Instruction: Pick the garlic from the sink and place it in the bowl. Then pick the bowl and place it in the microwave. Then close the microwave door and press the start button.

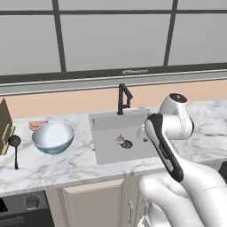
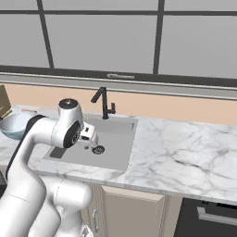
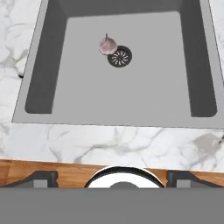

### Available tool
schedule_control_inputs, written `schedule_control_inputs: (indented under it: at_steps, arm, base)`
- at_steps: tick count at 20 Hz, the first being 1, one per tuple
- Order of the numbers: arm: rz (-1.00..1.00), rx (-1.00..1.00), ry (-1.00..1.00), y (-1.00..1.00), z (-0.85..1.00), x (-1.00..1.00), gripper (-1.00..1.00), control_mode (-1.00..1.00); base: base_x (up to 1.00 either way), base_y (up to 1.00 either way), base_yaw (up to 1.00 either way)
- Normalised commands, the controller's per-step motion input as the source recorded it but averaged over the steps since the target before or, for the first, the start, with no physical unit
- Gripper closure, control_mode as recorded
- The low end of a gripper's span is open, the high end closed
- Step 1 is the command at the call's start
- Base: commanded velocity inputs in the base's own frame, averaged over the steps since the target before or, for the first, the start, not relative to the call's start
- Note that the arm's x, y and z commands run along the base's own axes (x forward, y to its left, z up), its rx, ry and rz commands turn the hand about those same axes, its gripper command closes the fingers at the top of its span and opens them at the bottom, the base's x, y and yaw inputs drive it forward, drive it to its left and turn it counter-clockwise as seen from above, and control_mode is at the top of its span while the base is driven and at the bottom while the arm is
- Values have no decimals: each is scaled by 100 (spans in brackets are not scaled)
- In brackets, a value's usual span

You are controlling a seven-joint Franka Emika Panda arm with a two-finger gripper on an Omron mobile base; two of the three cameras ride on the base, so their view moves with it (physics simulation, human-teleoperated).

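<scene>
The garlic [image 3: 107, 45], a small pale bulb with a pink tinge, lies on the floor of the grey sink [image 3: 131, 100], touching the round dark drain [image 3: 119, 57]. It shows in the left base view too, as garlic [image 1: 119, 139] in the sink [image 1: 104, 153]. My gripper [image 3: 113, 179] hangs well above the sink's front edge, open, its two dark fingertips [image 3: 41, 178] far apart with nothing between them. The bowl [image 1: 53, 137], white inside and blue-green outside, stands empty on the counter left of the sink. The microwave, its door and its start button are out of view.
A black faucet [image 1: 123, 98] rises behind the sink. A black ladle [image 1: 14, 148] and a wooden block [image 1: 5, 126] sit at the far left, and a pinkish item [image 1: 37, 124] lies behind the bowl. Marble counter [image 2: 185, 152] stretches right of the sink.
</scene>
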Motion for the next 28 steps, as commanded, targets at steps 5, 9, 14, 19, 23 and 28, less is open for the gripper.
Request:
schedule_control_inputs:
  at_steps: [5,9,14,19,23,28]
  arm:
    - [26,6,-9,4,-50,57,-100,-100]
    - [37,3,-20,11,-26,57,-100,-100]
    - [27,1,-14,4,-24,61,-100,-100]
    - [25,0,-13,8,-46,39,-100,-100]
    - [32,0,-13,17,-48,36,-100,-100]
    - [27,0,-10,11,-40,22,-100,-100]
  base:
    - [0,0,0]
    - [0,0,0]
    - [0,0,0]
    - [0,0,0]
    - [0,0,0]
    - [0,0,0]
